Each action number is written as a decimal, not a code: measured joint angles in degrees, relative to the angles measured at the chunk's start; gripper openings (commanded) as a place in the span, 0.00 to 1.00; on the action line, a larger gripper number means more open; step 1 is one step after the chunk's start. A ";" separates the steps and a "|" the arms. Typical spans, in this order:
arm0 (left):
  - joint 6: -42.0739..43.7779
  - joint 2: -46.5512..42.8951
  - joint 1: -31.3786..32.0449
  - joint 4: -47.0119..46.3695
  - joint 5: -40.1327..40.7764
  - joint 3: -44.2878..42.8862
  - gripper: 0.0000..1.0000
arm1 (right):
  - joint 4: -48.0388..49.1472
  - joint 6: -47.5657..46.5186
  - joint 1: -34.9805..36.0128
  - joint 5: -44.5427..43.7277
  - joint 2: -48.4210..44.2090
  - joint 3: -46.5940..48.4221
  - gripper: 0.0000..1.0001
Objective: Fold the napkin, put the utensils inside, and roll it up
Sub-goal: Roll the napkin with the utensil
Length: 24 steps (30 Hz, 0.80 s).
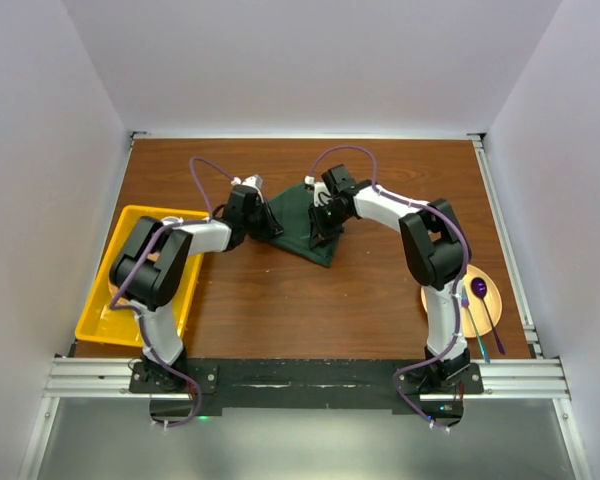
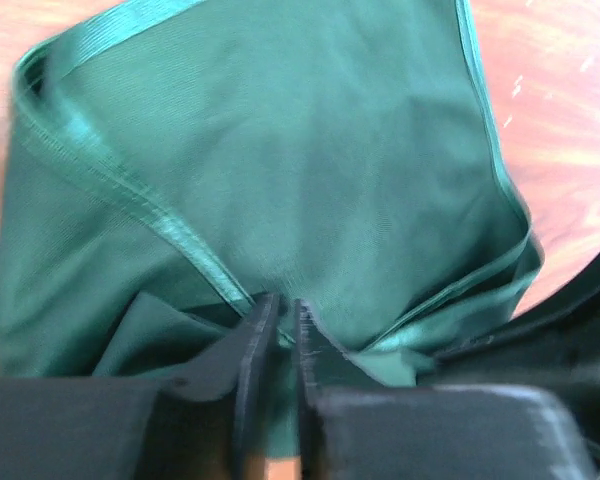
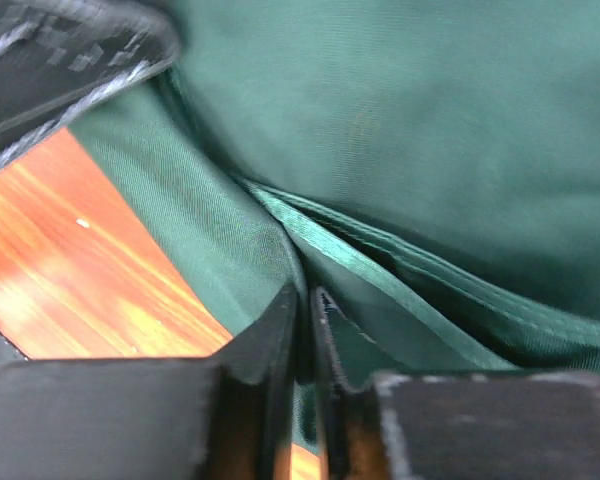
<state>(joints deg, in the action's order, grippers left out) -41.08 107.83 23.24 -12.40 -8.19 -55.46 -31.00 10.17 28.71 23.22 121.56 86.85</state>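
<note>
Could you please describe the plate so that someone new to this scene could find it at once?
On the brown wooden table, look beside the right arm near its base. A round orange plate lies there, partly hidden by that arm. Unlike the rectangular yellow tray opposite, it carries a purple spoon.

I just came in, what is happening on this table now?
Two robot arms are working on the green napkin in the middle of the table. The left hand and the right hand each seem to pinch a fold of it. The utensils lie on the orange plate at the right, not yet inside.
</note>
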 measured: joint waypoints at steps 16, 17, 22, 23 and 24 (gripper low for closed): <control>-0.48 -8.17 4.81 -3.50 -7.96 8.09 0.05 | 17.03 13.31 -0.24 2.08 -6.64 -15.13 0.07; -0.52 -6.99 4.81 -3.76 -8.04 8.24 0.05 | 17.73 13.90 -0.24 2.10 -6.88 -15.69 0.06; -1.38 -3.41 4.15 -5.86 -7.80 6.40 0.02 | 18.93 14.88 -0.26 1.99 -7.32 -16.63 0.08; -1.42 -2.34 4.02 -6.03 -7.54 5.73 0.00 | 18.84 14.88 -0.24 1.99 -7.32 -16.59 0.09; -1.46 -0.96 3.76 -6.34 -7.45 4.83 0.00 | 18.51 14.80 -0.20 1.99 -7.32 -16.37 0.10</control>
<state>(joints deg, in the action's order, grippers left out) -42.54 106.87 27.00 -18.74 -15.64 -50.63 -12.49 24.97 28.51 25.21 114.24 70.48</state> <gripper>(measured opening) 0.032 0.078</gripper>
